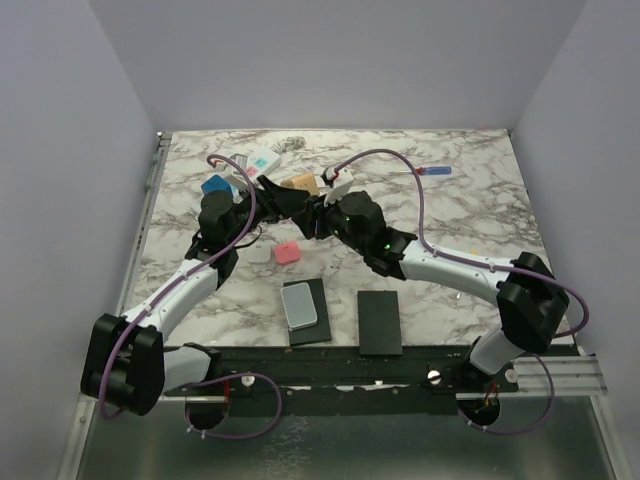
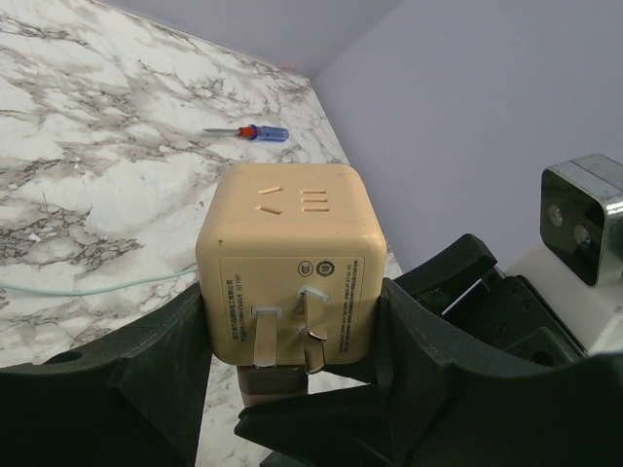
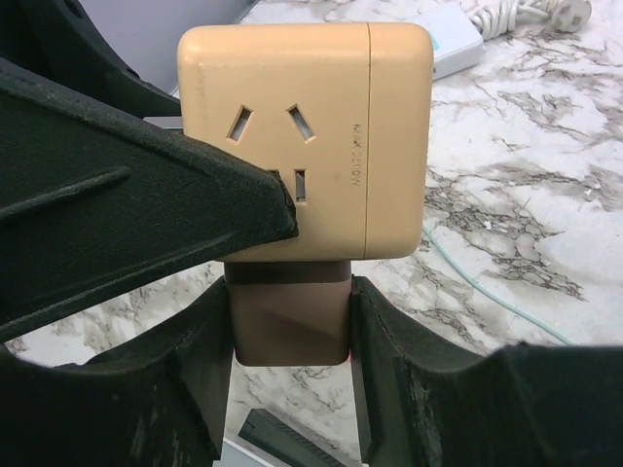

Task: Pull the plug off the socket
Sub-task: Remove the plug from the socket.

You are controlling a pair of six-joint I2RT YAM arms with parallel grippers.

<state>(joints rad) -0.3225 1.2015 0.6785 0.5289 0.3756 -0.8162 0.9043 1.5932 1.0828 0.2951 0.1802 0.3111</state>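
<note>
A beige cube socket (image 2: 292, 243) with metal prongs on its near face is held up between the two arms (image 1: 300, 182). My left gripper (image 2: 292, 331) is shut on its two sides. A brown plug (image 3: 289, 311) sits seated in the cube's underside (image 3: 311, 126). My right gripper (image 3: 289, 336) is shut on that plug, and it shows just below the cube in the left wrist view (image 2: 273, 384). The long white power strip (image 1: 258, 162) with pastel faces lies at the back of the table, untouched, with its white cord (image 3: 526, 12) beside it.
A red-and-blue screwdriver (image 1: 432, 171) lies at the back right. A pink block (image 1: 286, 253) and a blue block (image 1: 215, 185) lie near the left arm. A grey device on a black pad (image 1: 300, 305) and another black pad (image 1: 379, 322) lie near the front edge. A thin green wire (image 2: 97, 285) crosses the marble.
</note>
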